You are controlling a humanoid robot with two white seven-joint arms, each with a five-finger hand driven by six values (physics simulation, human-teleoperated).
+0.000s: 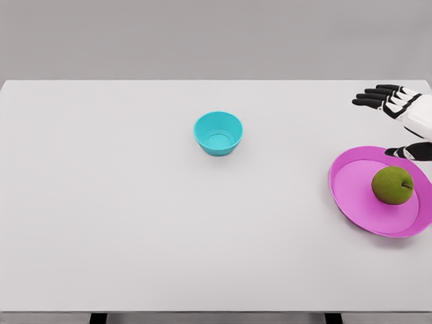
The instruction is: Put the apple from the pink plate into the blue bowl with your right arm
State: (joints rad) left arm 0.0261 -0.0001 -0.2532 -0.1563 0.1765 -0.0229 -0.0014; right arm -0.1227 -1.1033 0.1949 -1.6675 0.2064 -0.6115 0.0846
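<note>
Green apple (392,185) sits on pink plate (358,196), far right of blue bowl (218,133); right hand (395,108) above, fingers spread, empty; apple likely firm, smooth, rollable, best cupped around its widest part.

The worktop (135,223) looks smooth and matt, a plain pale grey. The blue bowl (218,133) and pink plate (351,192) seem smooth plastic with a soft sheen. The apple (392,185) has dull, faintly mottled green skin. The right hand (398,108) appears hard white and black plastic.
</note>
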